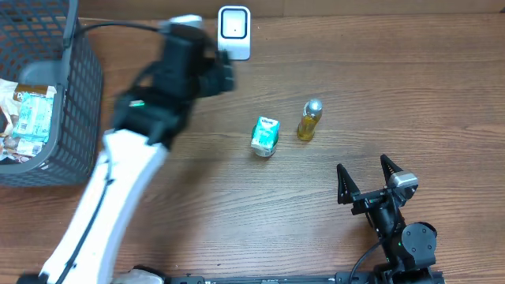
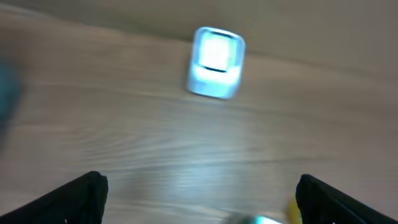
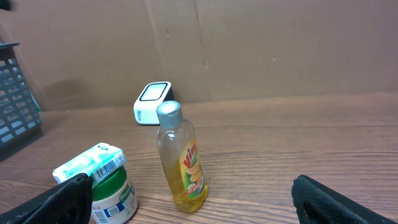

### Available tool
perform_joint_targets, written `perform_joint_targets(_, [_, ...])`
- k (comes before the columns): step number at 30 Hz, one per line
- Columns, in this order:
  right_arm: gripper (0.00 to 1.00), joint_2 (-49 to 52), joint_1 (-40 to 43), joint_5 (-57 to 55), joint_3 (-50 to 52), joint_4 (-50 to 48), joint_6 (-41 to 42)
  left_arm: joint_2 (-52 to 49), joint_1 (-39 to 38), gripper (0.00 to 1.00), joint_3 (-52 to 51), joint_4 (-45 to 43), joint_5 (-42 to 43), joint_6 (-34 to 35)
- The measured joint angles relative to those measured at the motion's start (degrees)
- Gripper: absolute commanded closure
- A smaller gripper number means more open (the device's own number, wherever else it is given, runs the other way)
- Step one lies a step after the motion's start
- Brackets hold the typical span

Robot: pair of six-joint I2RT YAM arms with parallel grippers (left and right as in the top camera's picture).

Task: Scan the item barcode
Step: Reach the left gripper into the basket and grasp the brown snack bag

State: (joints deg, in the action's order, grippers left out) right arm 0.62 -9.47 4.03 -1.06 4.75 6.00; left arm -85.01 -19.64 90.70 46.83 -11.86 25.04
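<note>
A robot test bench got up as a shop checkout, not a real store; a wood-grain worktop (image 1: pixel 442 95) is backed by plain cardboard sheeting (image 3: pixel 280 43); a white barcode scanner (image 1: pixel 234 31) stands at the worktop's far edge; a dark mesh shopping basket (image 1: pixel 79 87) with packeted goods (image 1: pixel 31 118) sits at its left edge; a yellow dish-soap bottle (image 1: pixel 309 120) and a green-lidded jar with a green-and-white packet on top stand mid-worktop; two robot arms (image 1: pixel 118 189) rise from the near edge.
</note>
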Motion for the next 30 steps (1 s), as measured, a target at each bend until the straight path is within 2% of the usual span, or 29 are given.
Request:
perform_joint_targets(8, [0.00, 0.00, 0.00, 0.00, 0.00, 0.02, -0.02, 3.69, 15.61, 0.00, 0.00, 9.86, -0.33, -1.07])
perform_joint_targets(13, [0.00, 0.00, 0.00, 0.00, 0.00, 0.00, -0.02, 3.69, 21.79, 0.00, -0.02, 12.98, 0.68, -1.18])
perform_joint_targets(17, [0.00, 0.00, 0.00, 0.02, 0.00, -0.02, -0.02, 3.69, 23.91, 0.00, -0.02, 13.20, 2.10, -1.27])
perform_joint_targets(30, [0.00, 0.00, 0.00, 0.00, 0.00, -0.02, -0.04, 3.69, 24.02, 0.00, -0.02, 14.71, 3.30, -1.66])
